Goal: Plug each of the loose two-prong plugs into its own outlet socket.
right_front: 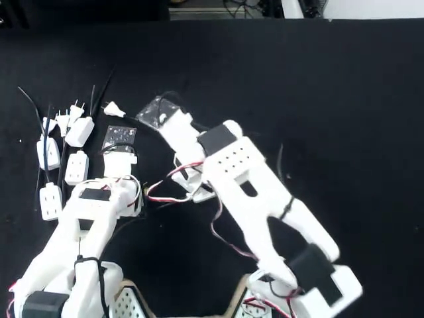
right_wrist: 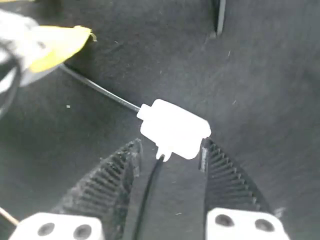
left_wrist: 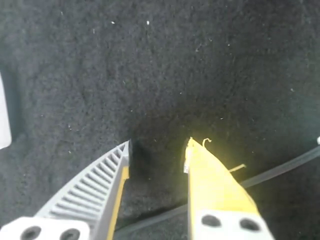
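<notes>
Right tool (right_wrist: 170, 150) stands apart, white outlet socket between its tips; left tool (left_wrist: 157, 150) apart over black cloth (left_wrist: 200, 60).

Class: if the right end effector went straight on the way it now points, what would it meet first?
Most likely the white outlet socket, which lies on the black table just ahead of the right end effector, at its open fingertips; depth is hard to judge.
</notes>
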{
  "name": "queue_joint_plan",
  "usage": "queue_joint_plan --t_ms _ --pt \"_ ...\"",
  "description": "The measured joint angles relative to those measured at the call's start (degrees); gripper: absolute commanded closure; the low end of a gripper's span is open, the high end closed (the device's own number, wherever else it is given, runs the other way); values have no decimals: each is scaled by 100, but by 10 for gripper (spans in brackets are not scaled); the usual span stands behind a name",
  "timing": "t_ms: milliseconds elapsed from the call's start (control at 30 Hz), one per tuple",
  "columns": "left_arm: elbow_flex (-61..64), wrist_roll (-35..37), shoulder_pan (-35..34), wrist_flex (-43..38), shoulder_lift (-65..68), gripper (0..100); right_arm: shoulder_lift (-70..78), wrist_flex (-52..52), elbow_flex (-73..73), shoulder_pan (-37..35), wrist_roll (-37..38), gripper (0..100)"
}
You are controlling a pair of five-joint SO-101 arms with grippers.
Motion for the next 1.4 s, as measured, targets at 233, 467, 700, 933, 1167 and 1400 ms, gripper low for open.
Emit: queue_joint_plan --t_ms 233,467,700,933,1167,1400 --pt "0 0 0 0 0 816 -273 158 0 0 2171 618" --pt "0 0 0 0 0 816 88 290 0 0 2655 614" --pt "0 0 0 0 0 816 738 290 123 0 3763 614" --pt "0 0 0 0 0 816 791 290 343 -9 4281 614" --pt "0 0 0 0 0 816 791 264 862 -9 4571 614" --pt "0 0 0 0 0 816 791 -237 1521 -9 4571 614"
